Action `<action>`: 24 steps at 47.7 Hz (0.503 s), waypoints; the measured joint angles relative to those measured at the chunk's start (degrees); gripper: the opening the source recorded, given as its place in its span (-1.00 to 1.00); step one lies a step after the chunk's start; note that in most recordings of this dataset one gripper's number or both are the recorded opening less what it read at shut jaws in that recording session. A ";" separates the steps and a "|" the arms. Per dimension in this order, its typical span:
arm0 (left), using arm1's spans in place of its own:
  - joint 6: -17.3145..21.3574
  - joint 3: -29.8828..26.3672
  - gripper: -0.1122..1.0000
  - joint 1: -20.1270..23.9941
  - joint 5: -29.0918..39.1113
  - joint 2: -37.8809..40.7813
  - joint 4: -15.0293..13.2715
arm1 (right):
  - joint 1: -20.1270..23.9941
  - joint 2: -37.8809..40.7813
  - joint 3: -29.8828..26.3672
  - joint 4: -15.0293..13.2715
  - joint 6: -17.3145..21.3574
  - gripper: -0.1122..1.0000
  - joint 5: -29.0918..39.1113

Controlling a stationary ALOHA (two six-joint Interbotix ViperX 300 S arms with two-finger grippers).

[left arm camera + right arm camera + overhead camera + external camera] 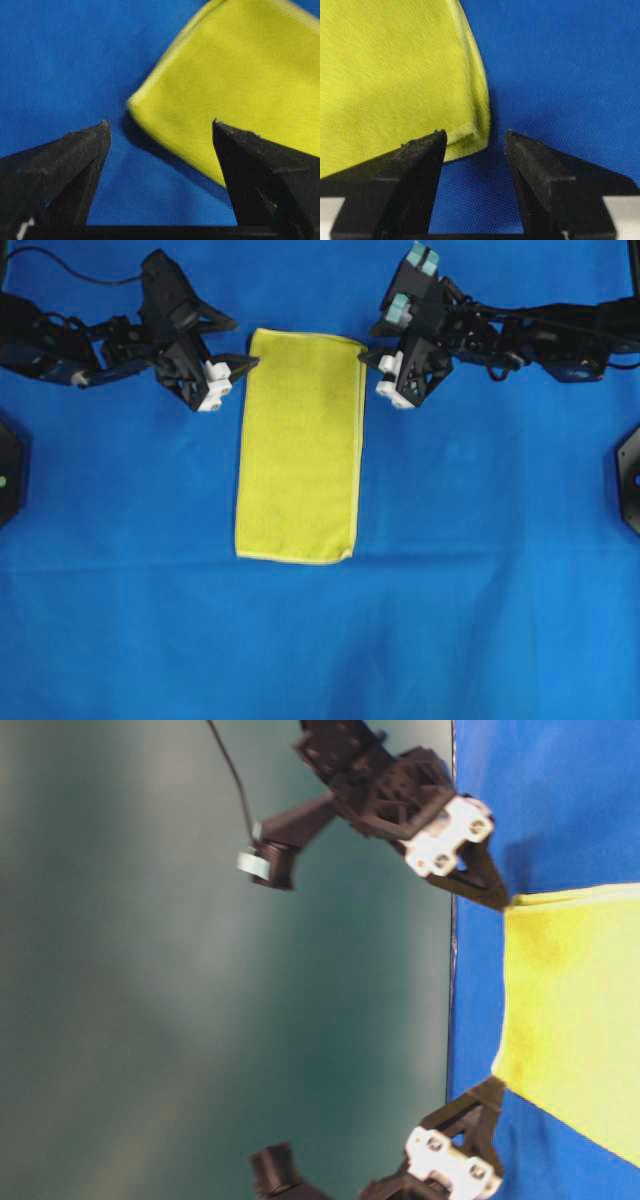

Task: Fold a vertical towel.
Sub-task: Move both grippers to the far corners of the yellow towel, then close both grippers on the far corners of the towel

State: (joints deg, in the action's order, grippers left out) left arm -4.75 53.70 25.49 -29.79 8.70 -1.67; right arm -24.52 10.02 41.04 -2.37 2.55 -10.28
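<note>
Blue woven cloth bears rectangular fuzzy towel; both arms' fingers spread, empty.

Towel between both arms, on cloth

I see both arms reaching inward from the two sides in the overhead view, wrists bent down. My left gripper has its jaws spread wide, fingertips low and pointing toward the middle. My right gripper is also parted, but with a narrower gap, and its fingertips are low too.
</note>
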 measured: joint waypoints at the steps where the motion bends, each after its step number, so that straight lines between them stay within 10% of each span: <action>1: 0.00 -0.26 0.60 0.18 -0.09 0.79 0.00 | -0.09 0.44 -0.18 0.00 0.00 0.20 -0.09; 16: 0.26 -4.57 0.49 1.93 -0.88 7.03 0.00 | -0.62 3.96 -2.29 -0.09 0.00 0.16 -1.41; 24: 0.44 -5.80 -0.14 2.46 -0.79 8.17 -0.09 | -0.62 4.13 -2.37 -0.09 -0.18 -0.29 -1.23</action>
State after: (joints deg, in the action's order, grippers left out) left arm -4.31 47.90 27.95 -30.59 16.88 -1.76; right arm -25.14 14.15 38.67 -2.46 2.37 -11.51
